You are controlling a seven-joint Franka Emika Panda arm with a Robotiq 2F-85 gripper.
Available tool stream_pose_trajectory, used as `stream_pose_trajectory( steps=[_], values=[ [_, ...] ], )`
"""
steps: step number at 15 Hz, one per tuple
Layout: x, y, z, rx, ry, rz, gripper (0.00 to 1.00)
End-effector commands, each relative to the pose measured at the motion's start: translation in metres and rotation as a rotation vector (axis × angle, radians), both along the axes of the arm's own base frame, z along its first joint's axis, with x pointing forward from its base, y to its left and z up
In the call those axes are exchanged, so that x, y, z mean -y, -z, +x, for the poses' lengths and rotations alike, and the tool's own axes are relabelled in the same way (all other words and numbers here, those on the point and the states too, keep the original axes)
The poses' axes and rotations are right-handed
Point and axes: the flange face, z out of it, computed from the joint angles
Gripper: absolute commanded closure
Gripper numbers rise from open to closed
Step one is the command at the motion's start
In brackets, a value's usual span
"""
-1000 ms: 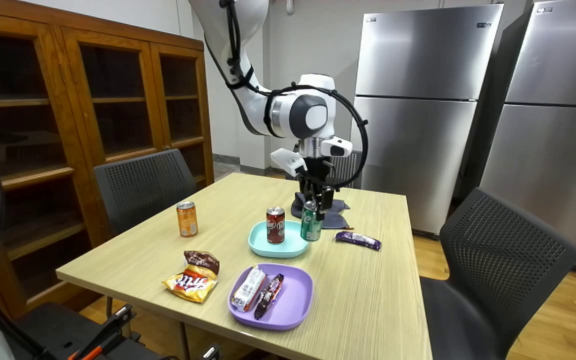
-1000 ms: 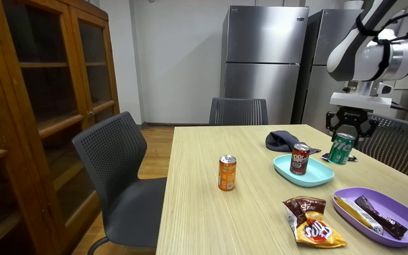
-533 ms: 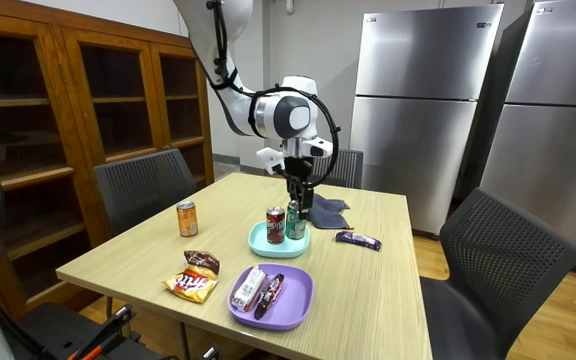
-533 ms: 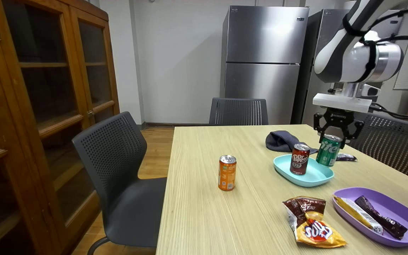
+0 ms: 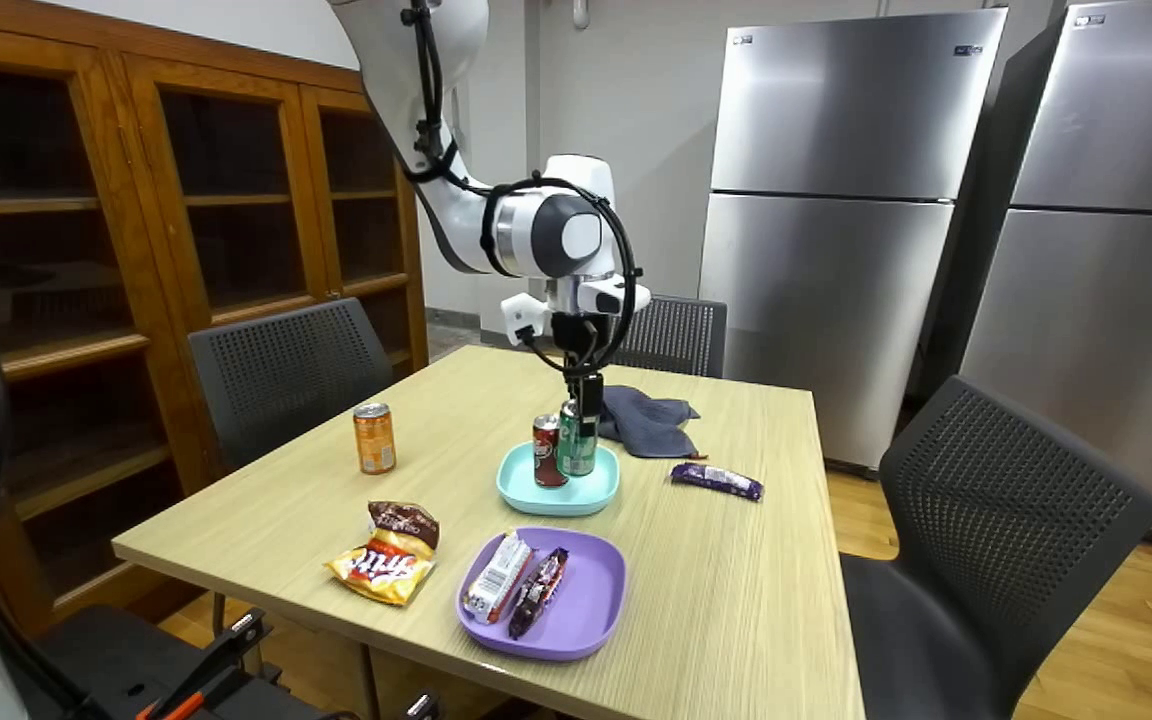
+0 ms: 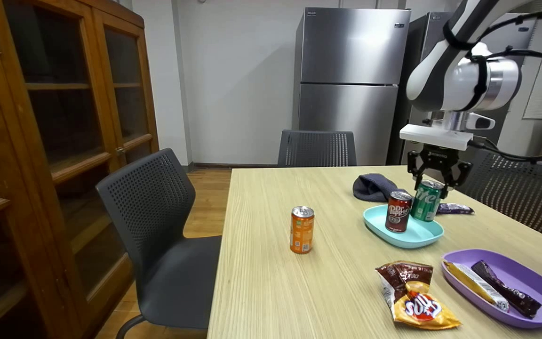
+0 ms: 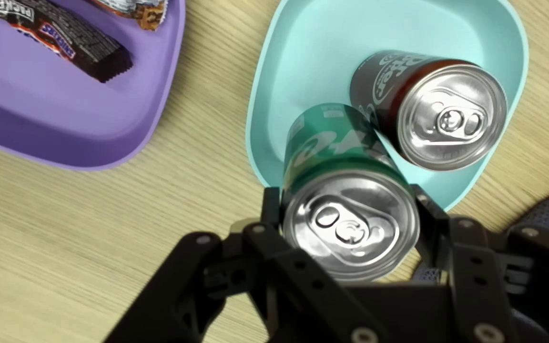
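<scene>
Wrist view, looking down: the black jaws stand partly apart, clamped around a green can (image 7: 348,195) by both sides near its top. Here its silver lid shows most closely, with a pull tab set in a teardrop-shaped recess, shiny above the glossy printed wall. Its lower end is over a teal tray (image 7: 312,47) with rounded corners and a smooth floor, just beside a dark red can (image 7: 427,109) standing in that tray; whether the two cans touch is hard to tell. Part of a purple tray (image 7: 65,105) enters at the corner, holding a dark wrapped bar (image 7: 60,40).

In an exterior view, the green can shows its face, with the white letters "ite", and the dark red can reads "Dr Pepper". An orange can (image 6: 302,230) stands well apart on the pale, wood-grained tabletop (image 6: 261,292), and a crinkled brown-and-yellow snack bag (image 6: 417,296) lies nearer the camera.

In an exterior view, the grip appears from the side, the two cans overlapping. A shiny purple-wrapped bar (image 5: 716,481) shows whole near a rumpled dark cloth (image 5: 648,420), with brushed-steel refrigerators (image 5: 836,300) behind. Whether the green can's base rests on the teal tray cannot be told.
</scene>
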Motion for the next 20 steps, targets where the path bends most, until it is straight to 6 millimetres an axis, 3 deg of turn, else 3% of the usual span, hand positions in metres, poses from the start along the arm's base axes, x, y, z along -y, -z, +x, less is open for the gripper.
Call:
stream_pose_trajectory(
  steps=[1,20],
  values=[
    [-0.001,0.000,0.008,0.005,0.042,-0.030,0.60],
    [0.013,0.035,0.045,-0.009,0.108,-0.055,0.60]
  ],
)
